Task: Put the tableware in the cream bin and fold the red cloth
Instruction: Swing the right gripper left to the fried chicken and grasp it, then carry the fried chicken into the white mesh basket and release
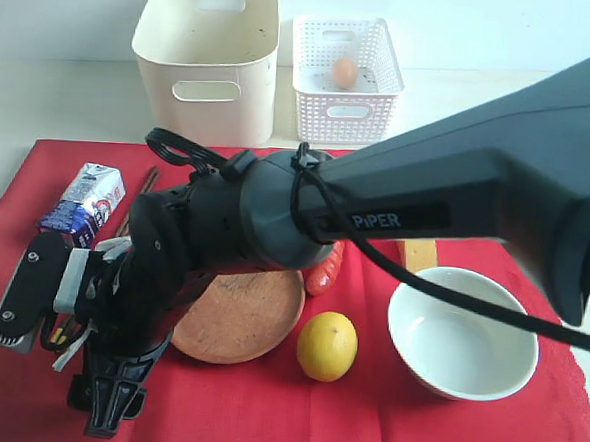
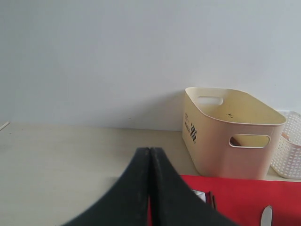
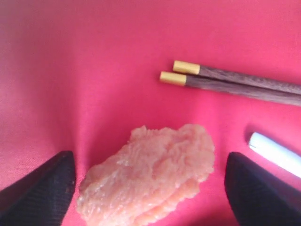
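Note:
The red cloth point(image 1: 442, 430) lies spread flat on the table. On it rest the round brown plate point(image 1: 239, 313) and the pale bowl point(image 1: 464, 332). The cream bin point(image 1: 205, 55) stands behind the cloth. My right gripper point(image 1: 103, 410) reaches across to the cloth's front left corner. It is open, with its fingers point(image 3: 42, 188) on either side of a pale pink lump of food point(image 3: 146, 174) and not touching it. The gold-tipped chopsticks point(image 3: 225, 80) lie just beyond the lump. My left gripper point(image 2: 150, 151) is shut on nothing and hovers facing the cream bin point(image 2: 230, 132). A knife tip point(image 2: 266, 216) shows on the red cloth point(image 2: 235, 193).
A white lattice basket point(image 1: 347, 64) holding an egg point(image 1: 345, 72) stands right of the bin. A milk carton point(image 1: 84, 203), a sausage point(image 1: 324, 273), a lemon point(image 1: 327, 345) and a yellow cheese piece point(image 1: 418, 254) lie on the cloth. The right arm covers the cloth's left middle.

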Motion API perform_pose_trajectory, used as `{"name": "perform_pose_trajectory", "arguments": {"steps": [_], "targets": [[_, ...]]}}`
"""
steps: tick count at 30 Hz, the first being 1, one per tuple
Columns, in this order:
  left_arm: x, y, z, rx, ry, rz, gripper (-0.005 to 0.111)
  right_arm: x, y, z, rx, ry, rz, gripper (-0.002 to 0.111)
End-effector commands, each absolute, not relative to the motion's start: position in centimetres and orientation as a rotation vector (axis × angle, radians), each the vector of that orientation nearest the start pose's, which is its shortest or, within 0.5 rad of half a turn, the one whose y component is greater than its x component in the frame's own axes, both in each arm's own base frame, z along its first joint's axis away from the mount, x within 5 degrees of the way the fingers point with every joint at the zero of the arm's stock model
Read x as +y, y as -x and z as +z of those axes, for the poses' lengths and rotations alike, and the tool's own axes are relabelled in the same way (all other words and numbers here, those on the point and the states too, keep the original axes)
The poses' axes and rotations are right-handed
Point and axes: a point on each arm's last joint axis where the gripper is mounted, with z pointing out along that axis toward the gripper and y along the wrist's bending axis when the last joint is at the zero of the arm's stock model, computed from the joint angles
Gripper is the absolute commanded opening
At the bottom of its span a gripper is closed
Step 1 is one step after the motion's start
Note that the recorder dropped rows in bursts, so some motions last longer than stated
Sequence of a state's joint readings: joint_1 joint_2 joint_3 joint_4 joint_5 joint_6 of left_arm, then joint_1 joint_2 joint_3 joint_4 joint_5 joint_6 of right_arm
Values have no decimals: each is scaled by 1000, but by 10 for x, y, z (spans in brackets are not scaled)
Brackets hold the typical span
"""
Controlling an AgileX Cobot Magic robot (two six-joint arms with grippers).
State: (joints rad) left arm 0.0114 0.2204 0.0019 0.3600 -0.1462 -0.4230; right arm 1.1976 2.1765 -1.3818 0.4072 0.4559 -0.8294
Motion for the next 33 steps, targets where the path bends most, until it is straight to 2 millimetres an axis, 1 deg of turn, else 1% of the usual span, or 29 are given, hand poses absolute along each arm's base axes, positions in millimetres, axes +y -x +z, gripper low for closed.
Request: {"name": "perform_pose_trajectory", "arguments": {"steps": [1, 18, 20, 22, 25, 33], "targets": [[-4, -75, 212, 1563, 24, -82, 1, 412, -145, 104, 1813, 2056, 440, 81], [-4, -75, 212, 1563, 24, -82, 1, 412, -145, 104, 1794, 2073, 433, 80], [-4, -75, 212, 1563, 24, -82, 1, 412, -145, 104, 1794, 2073, 433, 78], [-4, -75, 212, 1563, 24, -82, 1, 412, -145, 104, 1794, 2073, 433, 74], [-4, -75, 212, 1563, 24, -82, 1, 412, -145, 104, 1794, 2073, 433, 61], [-4, -75, 212, 1563, 24, -82, 1, 412, -145, 104, 1815, 2062, 438, 24]]}}
